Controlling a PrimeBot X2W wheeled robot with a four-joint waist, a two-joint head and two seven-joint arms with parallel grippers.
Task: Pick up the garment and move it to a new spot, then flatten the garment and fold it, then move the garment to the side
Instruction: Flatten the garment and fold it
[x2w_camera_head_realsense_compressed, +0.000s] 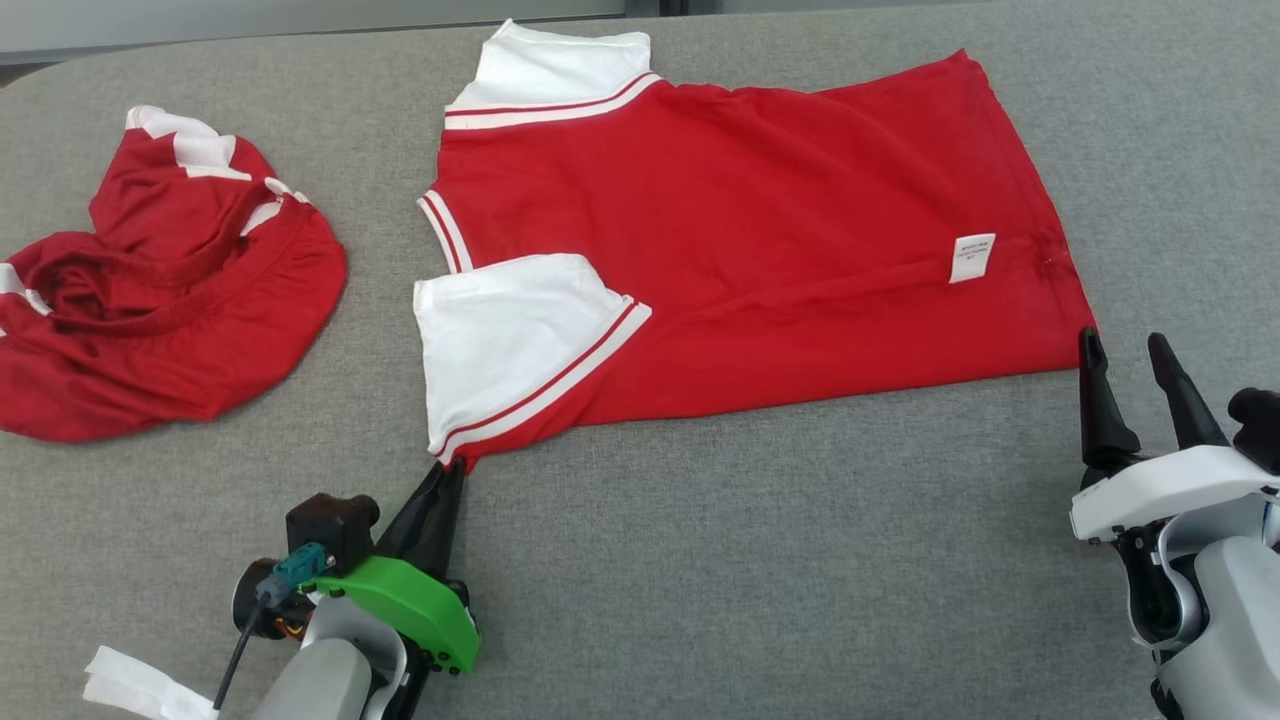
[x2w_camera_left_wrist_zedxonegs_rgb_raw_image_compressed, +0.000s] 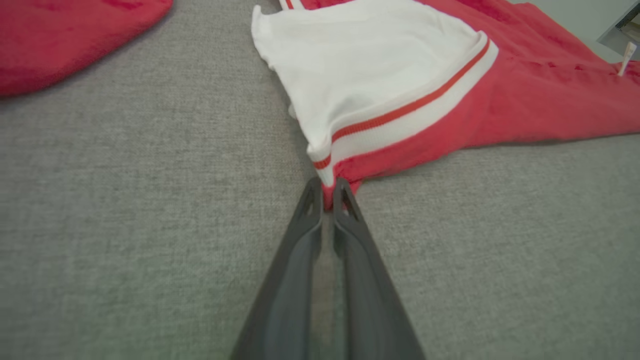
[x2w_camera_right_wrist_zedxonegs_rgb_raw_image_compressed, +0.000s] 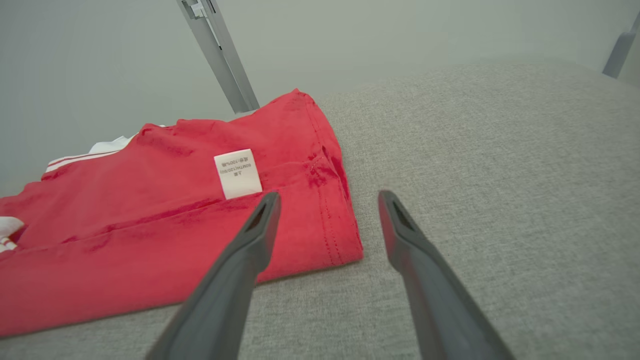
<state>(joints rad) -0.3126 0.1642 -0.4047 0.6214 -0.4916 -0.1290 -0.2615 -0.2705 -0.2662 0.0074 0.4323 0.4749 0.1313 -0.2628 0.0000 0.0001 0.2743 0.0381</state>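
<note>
On the grey bench (x2w_camera_head_realsense_compressed: 760, 560) the red garment (x2w_camera_head_realsense_compressed: 760, 240) lies spread nearly flat, so flattening looks about done, with folding and the move aside left. The left claw (x2w_camera_head_realsense_compressed: 452, 468) pinches its sleeve-side corner. The right claw (x2w_camera_head_realsense_compressed: 1125, 345) gapes wide beside the hem.

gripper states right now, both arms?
Left gripper: closed, pinching the near corner of the red shirt.
Right gripper: open, holding nothing.
</note>
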